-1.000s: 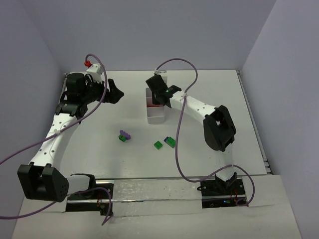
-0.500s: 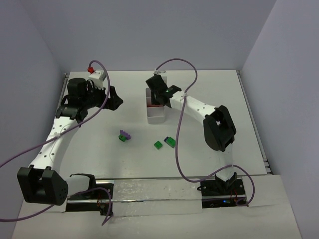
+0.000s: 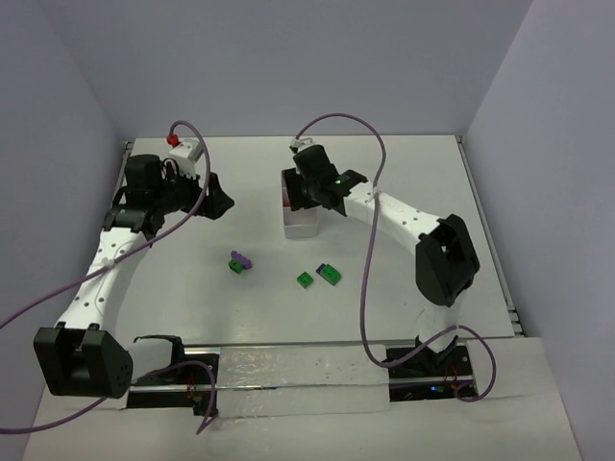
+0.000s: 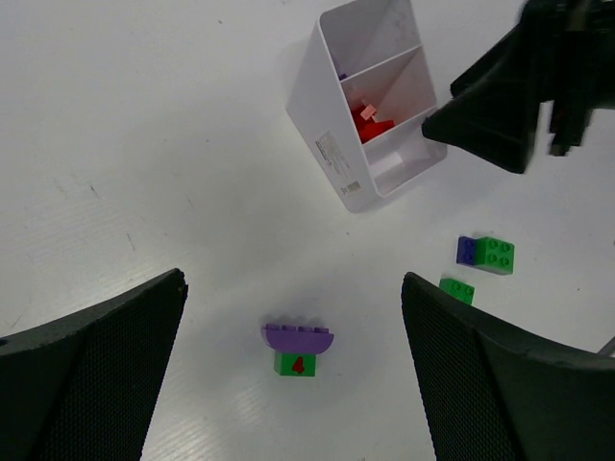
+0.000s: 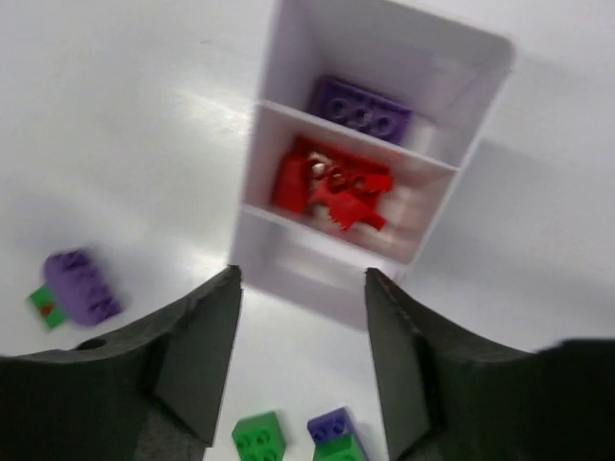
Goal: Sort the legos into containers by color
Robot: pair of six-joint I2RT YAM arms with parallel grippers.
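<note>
The right pincer (image 5: 300, 279) is spread wide with nothing between its dark matte fingers, hovering just above the thin-walled white plastic tray (image 5: 258, 182). In the overhead view it hides the tray's far end. Its wrist view is blurred. The red pieces (image 5: 332, 187) in the middle compartment are a jumble I cannot count, and a studded purple brick (image 5: 360, 108) lies in the far one. On the table (image 3: 480, 192), nearer than the tray, a green brick (image 4: 456, 288) sits just beside a blue-and-green pair (image 4: 487, 254). Left of them stands a rounded purple cap on a green block (image 4: 298, 338). The left pincer (image 4: 293, 283), its fingers mesh-textured, is likewise spread and holds nothing, well left of the tray.
</note>
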